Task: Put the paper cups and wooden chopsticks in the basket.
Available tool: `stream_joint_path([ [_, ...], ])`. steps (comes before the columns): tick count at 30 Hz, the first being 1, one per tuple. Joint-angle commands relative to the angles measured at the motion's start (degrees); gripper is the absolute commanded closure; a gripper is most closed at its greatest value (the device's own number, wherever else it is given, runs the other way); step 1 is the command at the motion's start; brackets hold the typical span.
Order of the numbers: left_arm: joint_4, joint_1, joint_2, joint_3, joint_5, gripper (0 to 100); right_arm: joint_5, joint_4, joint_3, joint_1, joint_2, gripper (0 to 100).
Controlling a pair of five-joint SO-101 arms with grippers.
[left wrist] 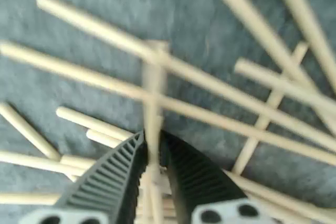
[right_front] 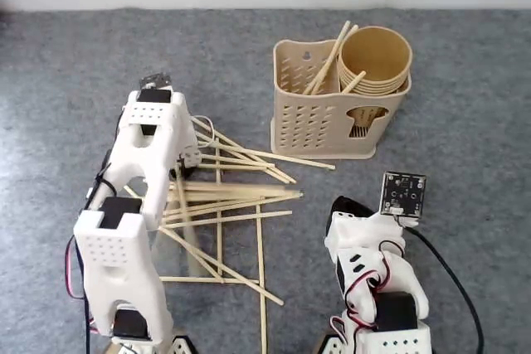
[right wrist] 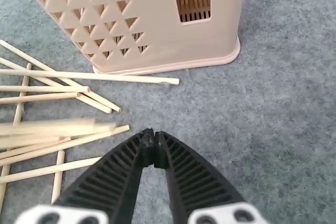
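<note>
**Left claw gripping one chopstick, cups already sitting in the basket**

The grey surface (right_front: 465, 64) is carrying everything. The basket (right_front: 319, 126) is standing upright towards its far side. It is holding the paper cups (right_front: 375, 55) nested in one compartment and the stored chopsticks (right_front: 328, 60) leaning in the other, so the cup part is looking finished. The loose chopsticks (right_front: 241, 196) are lying criss-crossed beside the basket, which is why the left arm is bending over that heap. The left claw (left wrist: 152, 137) is clamping a single chopstick (left wrist: 153, 87) between its jaws, likely to lift it free of the pile. The right claw (right wrist: 155, 139) is hovering near the basket's foot, pressed together and empty, apparently waiting clear of the sticks
</note>
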Motion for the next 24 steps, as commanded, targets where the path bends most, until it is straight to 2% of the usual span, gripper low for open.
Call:
stream_joint_path([
  [1,3.7,2.5,-3.3,-0.4,0.1,99,-0.6,-1.4,-0.4,-0.1,-0.3,98.9],
  [6,6.2,3.9,-9.3,-0.5,0.2,99,-0.6,-1.3,-0.4,-0.1,-0.3,98.9],
  [15,5.9,4.0,-27.9,-1.5,0.2,99,-0.6,-1.3,-0.4,-0.1,-0.3,98.9],
  [24,5.9,4.0,-38.8,-16.3,-0.1,99,-0.6,-1.3,-0.4,-0.1,-0.3,98.9],
])
